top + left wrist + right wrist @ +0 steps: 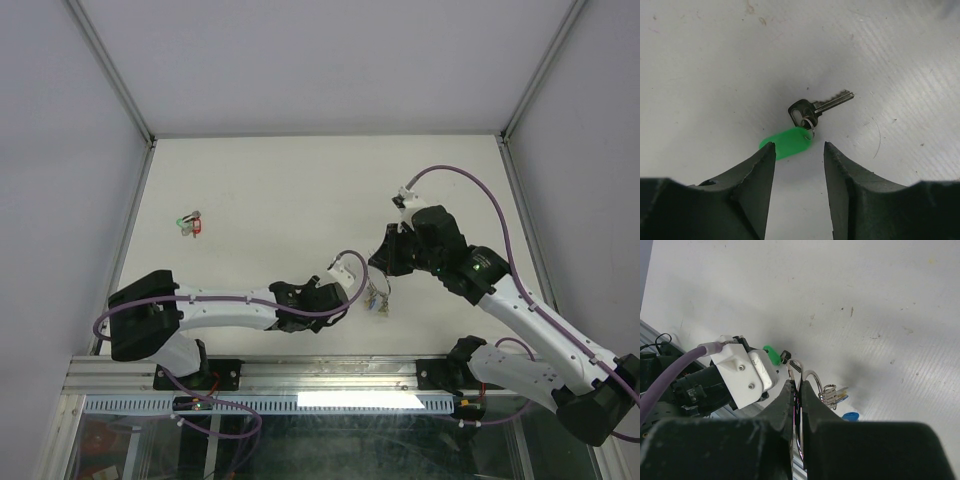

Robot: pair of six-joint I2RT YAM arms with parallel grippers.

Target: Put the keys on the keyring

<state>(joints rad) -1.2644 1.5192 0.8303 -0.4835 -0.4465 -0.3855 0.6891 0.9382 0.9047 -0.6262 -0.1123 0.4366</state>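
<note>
Lying flat on the table (pixel 715 60), the green key (pixel 827 102) sits at the centre of the left wrist view, just past the tips of the left gripper (pixel 799 147); that gripper is spread apart and grasps nothing, with the key's green tag (pixel 790 140) reaching into the far end of the gap. The key's long axis runs from lower left to upper right of that frame; the blade tip points upper right, the dark head sits near the middle, and the tag trails to the lower left. The right gripper (pixel 799 387) is clenched on the thin wire keyring (pixel 812 372), which rises above its tips in the lower middle of the right wrist view; small keys and a blue tag (pixel 850 416) hang to its right.

The likely trouble: the key is thin and flat, so closing fingers could pinch only the tag and leave the blade dangling; the wire could twist in so narrow a grip; the two grippers are close together, so a reach could knock the ring.
</note>
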